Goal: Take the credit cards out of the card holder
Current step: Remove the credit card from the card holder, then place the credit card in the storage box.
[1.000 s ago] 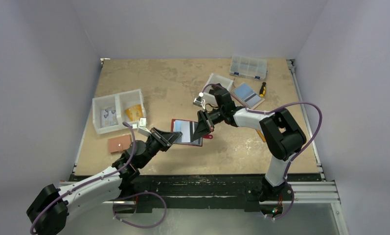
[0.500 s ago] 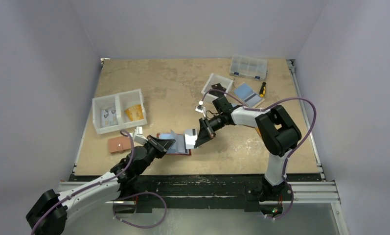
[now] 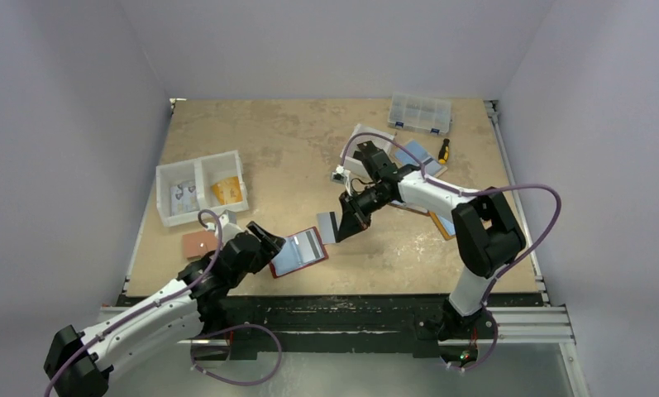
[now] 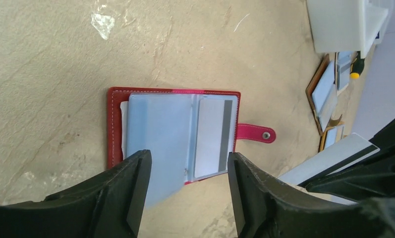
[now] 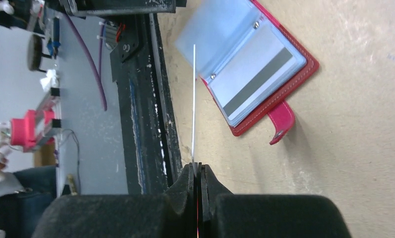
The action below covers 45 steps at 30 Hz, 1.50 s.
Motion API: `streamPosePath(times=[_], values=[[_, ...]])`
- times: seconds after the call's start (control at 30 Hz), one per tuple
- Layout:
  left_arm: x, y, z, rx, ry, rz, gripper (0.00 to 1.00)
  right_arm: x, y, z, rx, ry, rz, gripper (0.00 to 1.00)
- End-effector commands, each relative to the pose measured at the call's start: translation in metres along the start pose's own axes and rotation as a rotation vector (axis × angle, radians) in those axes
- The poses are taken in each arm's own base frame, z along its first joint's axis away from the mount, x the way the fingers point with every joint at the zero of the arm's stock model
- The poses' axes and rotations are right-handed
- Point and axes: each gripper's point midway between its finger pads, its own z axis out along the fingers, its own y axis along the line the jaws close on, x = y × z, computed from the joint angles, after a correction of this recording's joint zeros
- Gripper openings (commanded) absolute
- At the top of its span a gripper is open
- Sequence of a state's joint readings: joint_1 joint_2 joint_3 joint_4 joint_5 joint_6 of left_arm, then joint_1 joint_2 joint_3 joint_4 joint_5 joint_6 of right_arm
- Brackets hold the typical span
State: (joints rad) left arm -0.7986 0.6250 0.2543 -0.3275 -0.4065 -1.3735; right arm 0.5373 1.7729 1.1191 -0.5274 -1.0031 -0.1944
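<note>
Card holder [image 3: 299, 252] long axis diag., tab [image 4: 254, 133] rightward

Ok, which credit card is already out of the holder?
The pale credit card pinched by its edge in the right gripper, clear of the red card holder. The other card sits sleeved inside it.

red card holder [image 3: 299, 251] open, one card [image 3: 329, 227] outside
</note>
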Motion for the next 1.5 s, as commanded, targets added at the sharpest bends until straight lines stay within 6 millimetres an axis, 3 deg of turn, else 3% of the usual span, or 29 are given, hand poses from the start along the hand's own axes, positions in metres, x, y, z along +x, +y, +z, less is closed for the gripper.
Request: streamPosePath(times=[0.0, 0.13, 0.2, 0.4, 0.47, 0.63, 0.87, 1.07, 1.23, 1.47], values=[[-0.017, 0.004, -0.018, -0.122, -0.020, 0.043, 0.64, -0.013, 0.017, -0.021, 0.019, 0.003, -0.210, 0.00], [-0.031, -0.033, -0.035, -0.033, -0.019, 0.097, 0.74, -0.011, 0.034, -0.031, -0.017, 0.022, -0.318, 0.00], [-0.040, -0.060, -0.046, 0.073, -0.035, 0.110, 0.91, -0.009, 0.044, -0.035, -0.045, 0.021, -0.361, 0.00], [-0.040, -0.163, -0.091, 0.691, -0.047, 0.115, 0.93, -0.007, 0.061, -0.043, -0.082, 0.016, -0.423, 0.00], [-0.034, -0.181, -0.102, 0.816, -0.033, 0.118, 0.93, -0.007, 0.065, -0.045, -0.090, 0.012, -0.432, 0.00], [-0.014, -0.202, -0.095, 0.833, 0.054, 0.291, 0.91, -0.010, 0.076, -0.049, -0.123, -0.011, -0.439, 0.00], [-0.023, -0.238, -0.080, 0.710, 0.066, 0.471, 0.91, -0.021, 0.090, -0.055, -0.169, -0.057, -0.440, 0.00], [-0.008, -0.247, -0.083, 0.747, 0.154, 0.516, 0.87, -0.026, 0.097, -0.061, -0.195, -0.087, -0.437, 0.00], [-0.008, -0.255, -0.093, 0.846, 0.129, 0.515, 0.83, -0.025, 0.097, -0.061, -0.190, -0.090, -0.440, 0.00], [0.012, -0.246, -0.077, 0.825, 0.207, 0.585, 0.73, -0.024, 0.095, -0.061, -0.179, -0.085, -0.434, 0.00]])
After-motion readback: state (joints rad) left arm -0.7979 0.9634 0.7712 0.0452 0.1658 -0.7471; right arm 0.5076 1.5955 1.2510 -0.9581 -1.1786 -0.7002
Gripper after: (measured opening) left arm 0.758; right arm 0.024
